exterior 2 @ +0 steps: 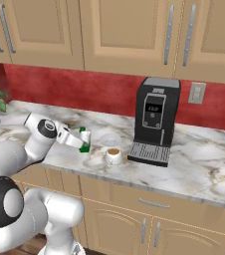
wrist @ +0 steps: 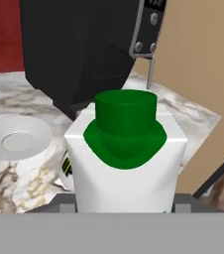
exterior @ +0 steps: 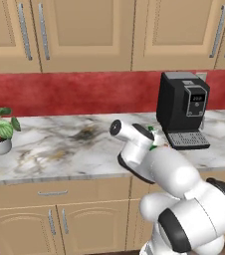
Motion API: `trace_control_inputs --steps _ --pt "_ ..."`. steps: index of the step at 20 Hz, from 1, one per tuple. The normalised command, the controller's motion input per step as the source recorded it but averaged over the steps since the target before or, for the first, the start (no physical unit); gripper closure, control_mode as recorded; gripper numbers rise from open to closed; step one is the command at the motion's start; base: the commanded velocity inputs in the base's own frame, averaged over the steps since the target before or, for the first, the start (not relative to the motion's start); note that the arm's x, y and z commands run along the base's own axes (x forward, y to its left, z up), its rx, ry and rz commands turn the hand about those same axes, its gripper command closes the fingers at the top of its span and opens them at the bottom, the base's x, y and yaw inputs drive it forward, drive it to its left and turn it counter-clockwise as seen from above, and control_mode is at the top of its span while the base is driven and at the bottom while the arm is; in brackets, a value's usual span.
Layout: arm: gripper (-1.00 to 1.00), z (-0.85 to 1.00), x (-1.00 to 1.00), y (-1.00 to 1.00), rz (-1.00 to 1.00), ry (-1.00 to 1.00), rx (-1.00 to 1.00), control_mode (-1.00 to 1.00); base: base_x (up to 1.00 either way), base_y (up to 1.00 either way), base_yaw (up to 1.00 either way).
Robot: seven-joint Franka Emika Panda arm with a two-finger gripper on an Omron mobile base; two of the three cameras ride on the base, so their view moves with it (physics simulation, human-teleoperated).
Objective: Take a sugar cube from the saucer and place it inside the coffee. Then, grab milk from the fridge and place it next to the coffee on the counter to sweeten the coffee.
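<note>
Milk carton [exterior 2: 85, 140] sits in your claw [exterior 2: 83, 141], jaws clamped on its sides, low at centre-left of the right base view over the tabletop [exterior 2: 204, 169], just left of the coffee [exterior 2: 113, 156] and saucer [exterior 2: 109, 139]. You should treat it as light, stiff, smooth-walled and likely slippery; hold the flat sides mid-body, below the green cap [wrist: 126, 112].

Counter [exterior 2: 204, 164] veined glossy marble; milk [wrist: 126, 163] smooth matt carton; coffee machine [exterior 2: 154, 119] black plastic.
</note>
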Motion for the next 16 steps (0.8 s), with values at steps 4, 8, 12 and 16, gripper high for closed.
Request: trace_control_inputs --steps 4,8,12,16 --pt "1.0 -0.28 0.0 0.0 0.0 0.0 0.0 -1.0 0.0 0.0 0.0" --pt "1.0 -0.19 0.1 0.0 0.0 -0.03 0.0 -1.0 0.0 0.0 0.0" --pt "1.0 -0.08 0.14 0.0 -0.01 -0.05 0.0 -1.0 0.0 0.0 0.0" --pt "1.0 -0.02 0.24 0.0 -0.03 -0.04 0.0 -1.0 0.0 0.0 0.0"
